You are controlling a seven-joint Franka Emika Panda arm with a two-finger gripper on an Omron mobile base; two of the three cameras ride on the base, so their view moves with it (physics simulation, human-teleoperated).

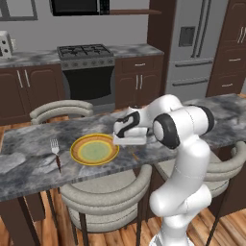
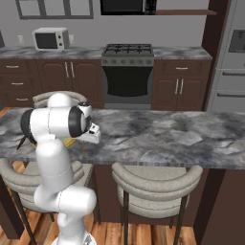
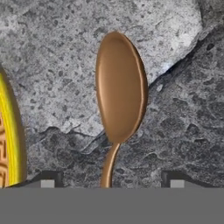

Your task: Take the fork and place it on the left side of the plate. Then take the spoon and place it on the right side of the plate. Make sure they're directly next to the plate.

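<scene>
The orange-tan spoon (image 3: 120, 87) lies on the grey marble counter (image 3: 57, 65), its bowl pointing away from the hand and its slim handle running back between my fingertips. My gripper (image 3: 111, 180) hangs low over that handle, open, both tips well clear of it. The plate's yellow rim (image 3: 12, 144) shows a short way left of the spoon. In the left base view the plate (image 1: 94, 149) sits near the counter's front edge with my hand just to its right. The fork (image 1: 56, 153) lies close to the plate's left side, tines pointing away from me.
Round-backed chairs stand at the counter's near side (image 1: 103, 192) and far side (image 1: 60, 109). The counter's front edge runs just below the plate. A stove (image 1: 85, 53) and dark cabinets line the back wall.
</scene>
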